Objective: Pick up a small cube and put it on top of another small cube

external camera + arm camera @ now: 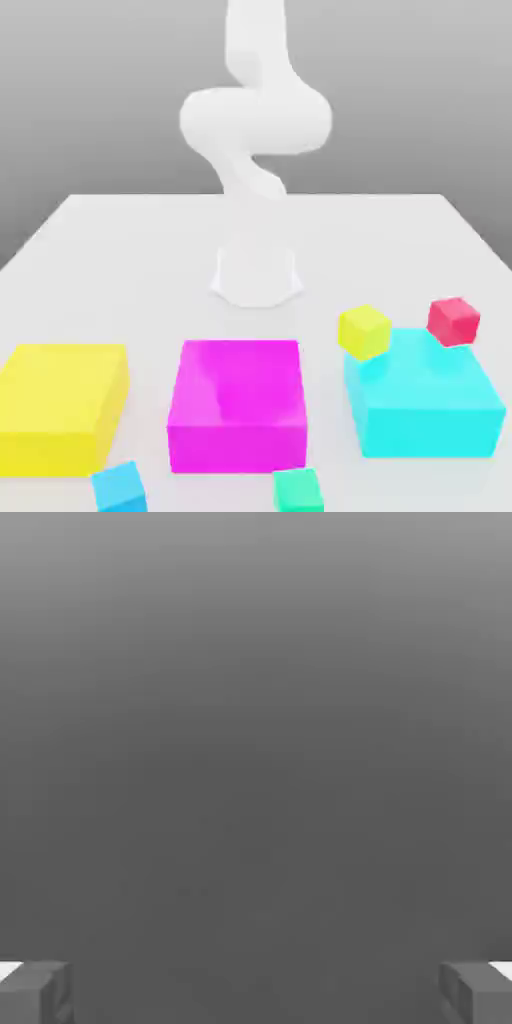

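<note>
Your table (90, 240) holds, along the near side in the exterior view: a large yellow block (60, 405) at the left, a large magenta block (237, 400) in the middle, a large cyan block (420, 395) at the right. Small green cube (298, 491): on the table, just in front of the magenta block. Small light-blue cube (120, 487): near the yellow block's front corner, well apart from the green one. Small yellow cube (364, 331) and small red cube (453, 321): by the cyan block's far edge. White arm (252, 130): upright behind. Gripper (256, 992): fingers spread wide, holding nothing.
</note>
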Tool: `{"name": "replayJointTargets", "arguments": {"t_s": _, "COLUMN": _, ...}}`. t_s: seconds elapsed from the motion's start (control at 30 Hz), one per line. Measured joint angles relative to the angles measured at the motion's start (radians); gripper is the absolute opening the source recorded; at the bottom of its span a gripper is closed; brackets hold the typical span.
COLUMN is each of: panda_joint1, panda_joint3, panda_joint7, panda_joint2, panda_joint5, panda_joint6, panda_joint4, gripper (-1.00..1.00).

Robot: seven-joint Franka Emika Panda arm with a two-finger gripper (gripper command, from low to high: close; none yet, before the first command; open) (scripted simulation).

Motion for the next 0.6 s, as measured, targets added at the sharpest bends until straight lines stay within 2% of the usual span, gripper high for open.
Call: {"name": "replayJointTargets", "arguments": {"t_s": 0.6, "panda_joint1": 0.021, "panda_joint3": 0.035, "panda_joint7": -0.012, "panda_joint2": 0.659, "panda_joint5": -0.022, "panda_joint6": 0.238, "panda_joint4": -0.059, "gripper": 0.0}}
